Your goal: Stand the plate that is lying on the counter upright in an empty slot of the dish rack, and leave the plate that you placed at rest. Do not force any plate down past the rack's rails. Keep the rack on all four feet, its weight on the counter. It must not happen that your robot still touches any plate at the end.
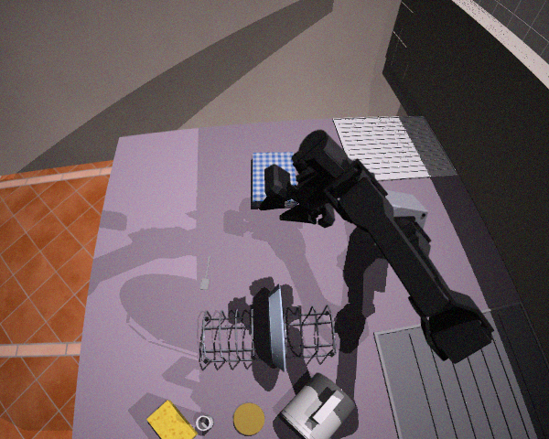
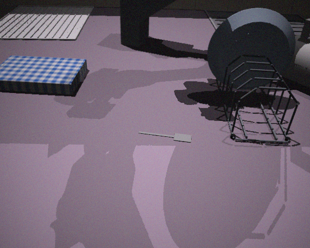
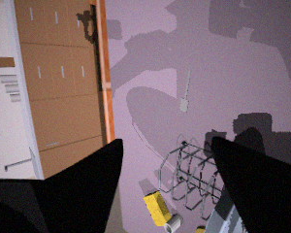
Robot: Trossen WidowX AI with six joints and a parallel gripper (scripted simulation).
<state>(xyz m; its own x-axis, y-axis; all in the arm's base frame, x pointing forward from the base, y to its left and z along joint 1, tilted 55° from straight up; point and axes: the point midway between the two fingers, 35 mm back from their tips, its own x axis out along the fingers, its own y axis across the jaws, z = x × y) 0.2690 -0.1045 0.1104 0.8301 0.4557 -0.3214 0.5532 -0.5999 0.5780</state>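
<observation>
A grey plate point(image 1: 271, 328) stands upright on edge in a middle slot of the wire dish rack point(image 1: 225, 337), with nothing touching it. In the exterior view the plate point(image 2: 251, 42) rises behind the rack's near hoops point(image 2: 259, 101). The rack sits level on the purple counter. My gripper point(image 1: 284, 210) is open and empty, high above the counter beside the blue checked block and well away from the rack. In the wrist view my two dark fingers frame the rack point(image 3: 191, 175) far below.
A blue checked block point(image 1: 272, 175) lies behind the gripper. A small flat tool point(image 1: 205, 278) lies left of the rack. A yellow sponge point(image 1: 169, 420), a small ring point(image 1: 203, 422), a yellow disc point(image 1: 248, 418) and a grey cylinder point(image 1: 318, 406) line the front edge. A ribbed grey board point(image 1: 454, 382) is at the right.
</observation>
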